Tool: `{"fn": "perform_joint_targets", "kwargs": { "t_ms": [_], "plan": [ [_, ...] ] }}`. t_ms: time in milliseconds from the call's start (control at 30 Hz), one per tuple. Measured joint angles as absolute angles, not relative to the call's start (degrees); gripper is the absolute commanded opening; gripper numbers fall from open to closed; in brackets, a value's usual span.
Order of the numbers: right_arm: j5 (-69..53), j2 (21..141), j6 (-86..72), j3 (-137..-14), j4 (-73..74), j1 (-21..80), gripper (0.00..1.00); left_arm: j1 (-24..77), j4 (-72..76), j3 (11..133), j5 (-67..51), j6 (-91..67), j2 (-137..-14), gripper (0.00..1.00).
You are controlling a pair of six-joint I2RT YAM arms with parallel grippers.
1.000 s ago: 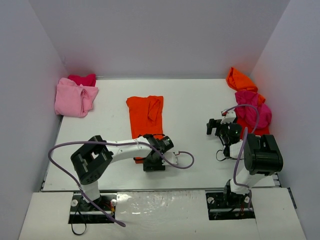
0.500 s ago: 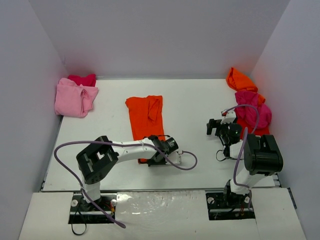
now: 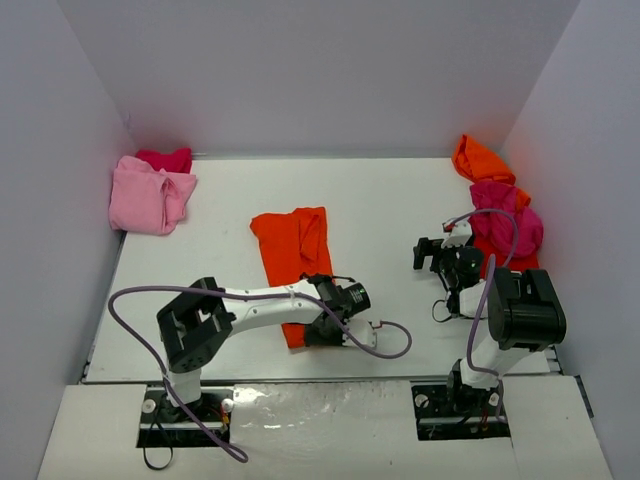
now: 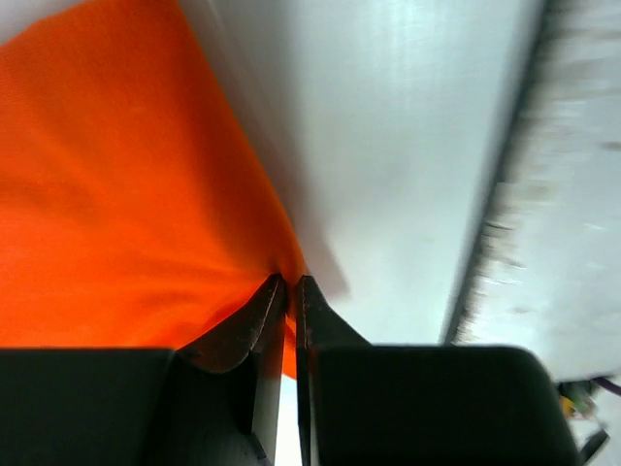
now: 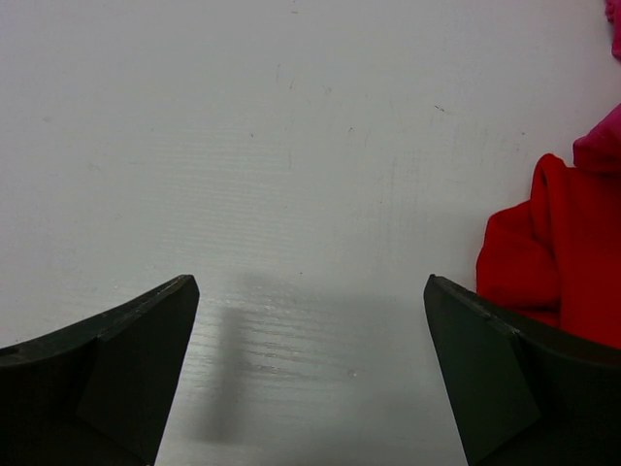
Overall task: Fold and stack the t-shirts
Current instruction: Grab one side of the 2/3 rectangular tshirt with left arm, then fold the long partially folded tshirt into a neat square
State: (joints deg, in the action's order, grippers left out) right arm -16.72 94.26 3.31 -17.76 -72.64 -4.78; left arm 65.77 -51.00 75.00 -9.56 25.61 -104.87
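One orange-red tee (image 3: 292,240), frame centre, is pinched at its lower corner by the closed left gripper (image 4: 291,283); the right gripper (image 5: 309,287) is held spread, empty. Crumpled tees (image 3: 500,215) at right are judged not yet folded.

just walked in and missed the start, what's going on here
The left end effector is shut on the near edge of an orange-red t-shirt lying in the middle of the table. The right end effector is open above bare table, beside a heap of unfolded tees at the right. A light pink tee sits in the far left corner.
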Motion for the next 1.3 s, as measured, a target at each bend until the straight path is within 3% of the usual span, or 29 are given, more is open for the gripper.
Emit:
{"fn": "perform_joint_targets", "kwargs": {
  "t_ms": [300,467,967,1300],
  "plan": [
    [-16.7,94.3,3.3,-17.8,-72.6,-4.8,1.0,68.9,-64.3,82.4,-19.5,26.3,-100.4,0.0],
    [-16.7,94.3,3.3,-17.8,-72.6,-4.8,1.0,67.4,-67.6,86.1,-19.5,27.4,-99.6,0.0],
    [-16.7,94.3,3.3,-17.8,-72.6,-4.8,1.0,41.0,-72.1,112.4,-13.5,37.5,-112.9,0.0],
    [-16.7,94.3,3.3,-17.8,-72.6,-4.8,1.0,30.6,-73.2,125.7,-14.4,40.5,-126.3,0.0]
  ]
}}
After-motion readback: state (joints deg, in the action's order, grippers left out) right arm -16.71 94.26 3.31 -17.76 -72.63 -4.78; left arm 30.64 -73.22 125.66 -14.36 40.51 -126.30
